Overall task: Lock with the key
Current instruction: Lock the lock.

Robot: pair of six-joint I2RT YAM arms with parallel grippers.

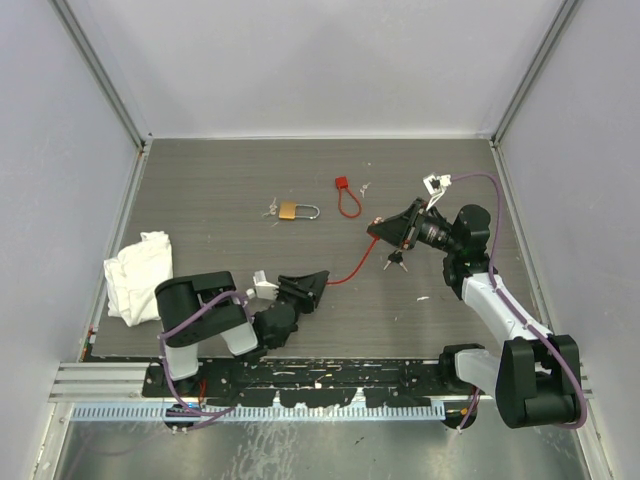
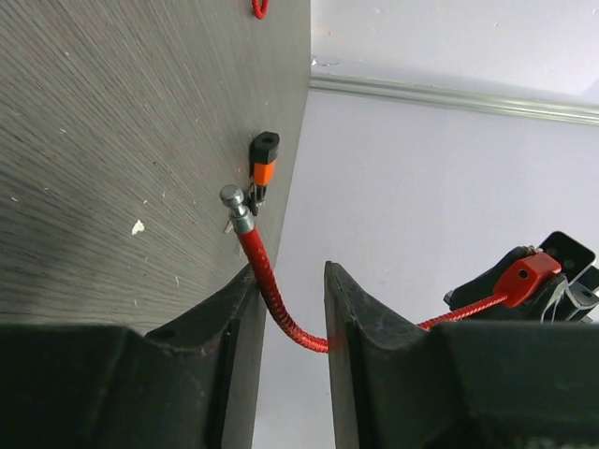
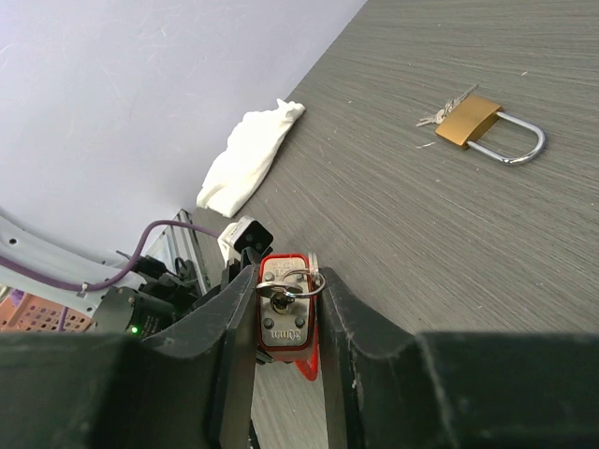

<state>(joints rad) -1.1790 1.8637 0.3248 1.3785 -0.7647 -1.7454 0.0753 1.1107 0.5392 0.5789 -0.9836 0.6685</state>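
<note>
Lying at the far left of the grey table (image 1: 220, 170) is one white cloth (image 1: 138, 275). Next, the left gripper (image 2: 290, 281) has a finger on each side of a red cable (image 2: 273, 301). The cable crosses the gap and touches both, but whether they clamp it cannot be told. Farther back sits one brass padlock (image 1: 290, 210) with a spare key bunch (image 1: 270, 210) at its left end, then a loose red cable lock (image 1: 346, 200) with small keys (image 1: 365, 187) just beside it. The cable runs right to a red lock body (image 3: 284, 313), clenched between the fingers of the right gripper (image 3: 287, 276). The key (image 1: 393, 262), a tiny dark-headed bunch, lies on the table, apart from that body, just outside the right fingertips, on their near side in the overhead view. Counted: three locks, three key bunches, one cloth.
</note>
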